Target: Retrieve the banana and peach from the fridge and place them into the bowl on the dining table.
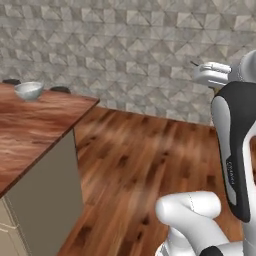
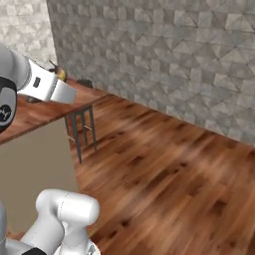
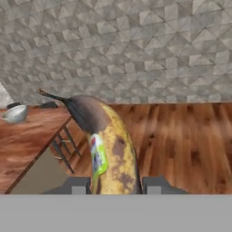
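**Banana held in jaws, bowl at far end of desk**

Left base view: The desk (image 1: 35, 125), reddish-brown with a glossy wood grain, occupies the left side. The bowl (image 1: 29, 90), light grey and shallow, stands on it near the far end, well apart from the arm. Two dark stool tops show just behind the far edge of the desk. The hand sits at upper right, level with the patterned stone wall; a thin dark stem tip protrudes from it, but the fingers themselves cannot be made out here. Wood plank floor lies between desk and arm.

Right base view: The hand is at upper left, over the near part of the desk. A small yellow-brown portion of the banana (image 2: 61, 73) shows past the white hand body, with its dark stem pointing up and left. A stool (image 2: 82, 122) with thin metal legs stands against the desk's side. The hand hides most of the bowl in this view; only its base shows below the hand.

Hand view: The gripper (image 3: 115, 185) is clenched on the banana (image 3: 108, 145), one finger tip at each side of its lower end. The fruit is yellow with brown blotches, a dark stem end, and a small sticker. It points away toward the wall. The bowl (image 3: 15, 113) appears at far left on the desk, well apart from the banana. Stool legs show below the desk edge.
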